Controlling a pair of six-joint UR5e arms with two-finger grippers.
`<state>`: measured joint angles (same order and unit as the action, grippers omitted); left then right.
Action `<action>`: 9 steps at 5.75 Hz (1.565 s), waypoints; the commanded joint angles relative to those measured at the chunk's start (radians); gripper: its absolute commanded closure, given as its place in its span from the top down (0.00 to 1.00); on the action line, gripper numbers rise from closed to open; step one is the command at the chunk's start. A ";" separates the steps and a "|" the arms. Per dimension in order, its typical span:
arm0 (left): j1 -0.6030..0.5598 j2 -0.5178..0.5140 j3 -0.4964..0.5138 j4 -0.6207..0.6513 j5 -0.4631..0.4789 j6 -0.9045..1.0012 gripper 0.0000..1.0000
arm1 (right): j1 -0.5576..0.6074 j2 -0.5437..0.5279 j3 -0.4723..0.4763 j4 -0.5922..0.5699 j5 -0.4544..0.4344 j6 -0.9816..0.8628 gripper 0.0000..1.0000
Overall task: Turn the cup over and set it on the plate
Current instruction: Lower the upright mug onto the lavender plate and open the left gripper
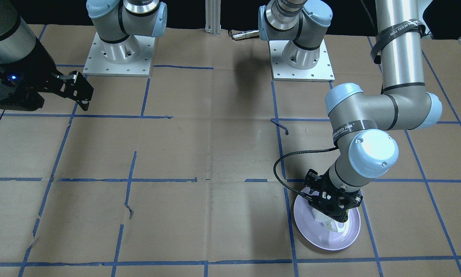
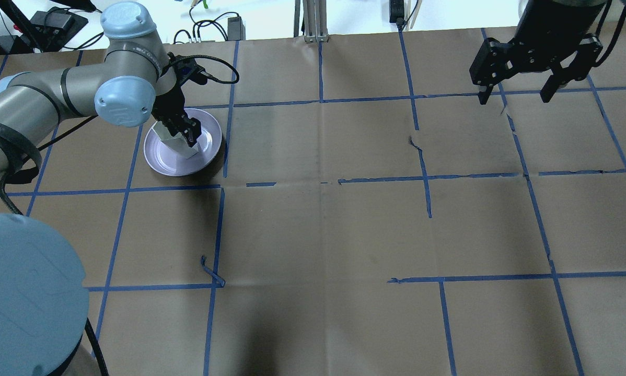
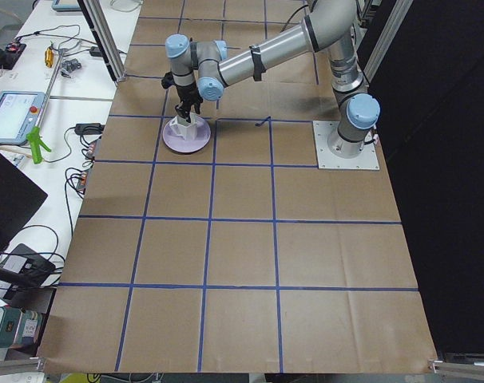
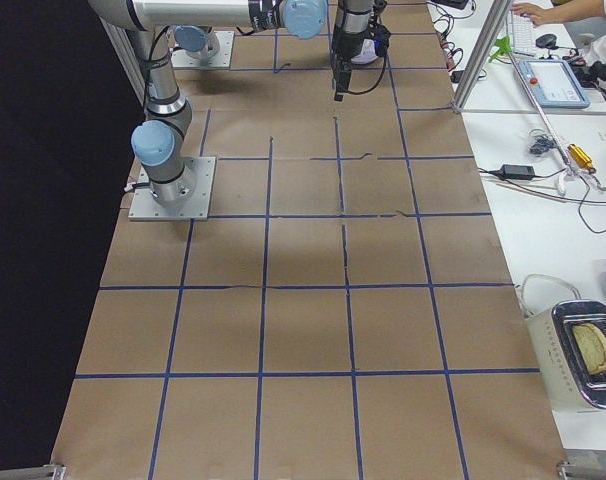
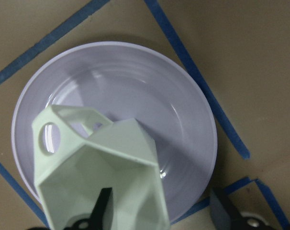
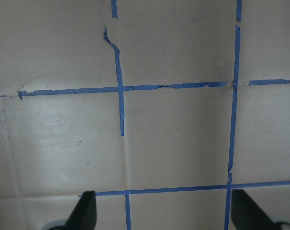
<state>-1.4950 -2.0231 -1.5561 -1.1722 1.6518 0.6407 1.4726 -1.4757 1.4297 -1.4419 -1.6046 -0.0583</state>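
The pale green faceted cup (image 5: 116, 163) is at the pale lavender plate (image 5: 135, 81), mouth toward the wrist camera and handle (image 5: 49, 139) to the upper left. My left gripper (image 2: 180, 133) is opening around the cup's wall, one finger inside the mouth and one outside. In the overhead view the cup (image 2: 176, 143) leans slightly over the middle of the plate (image 2: 172, 164). I cannot tell whether its base touches the plate. The front view shows the cup (image 1: 324, 221) under the gripper (image 1: 332, 213) at the plate (image 1: 311, 231). My right gripper (image 2: 514, 96) is open and empty, far off.
Brown paper with a blue tape grid (image 2: 318, 180) covers the table. Both arm bases (image 1: 117, 54) (image 1: 301, 57) stand at the robot's side. A desk with cables, a controller and a toaster (image 4: 583, 350) lies beyond the table's edge.
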 commanded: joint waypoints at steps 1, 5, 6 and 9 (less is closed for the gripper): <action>-0.008 0.114 0.049 -0.167 -0.041 -0.152 0.99 | 0.000 0.000 0.000 0.000 0.000 0.000 1.00; -0.086 0.329 0.094 -0.392 -0.121 -0.546 0.99 | 0.000 0.000 0.000 0.000 0.000 0.000 1.00; -0.124 0.387 0.058 -0.396 -0.112 -0.594 0.99 | 0.000 0.000 0.000 0.000 0.000 0.000 1.00; -0.113 0.485 -0.042 -0.379 -0.110 -0.682 0.99 | 0.000 0.000 0.000 0.000 0.000 0.000 1.00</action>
<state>-1.6145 -1.5518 -1.5848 -1.5509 1.5414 -0.0221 1.4726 -1.4757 1.4297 -1.4420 -1.6045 -0.0583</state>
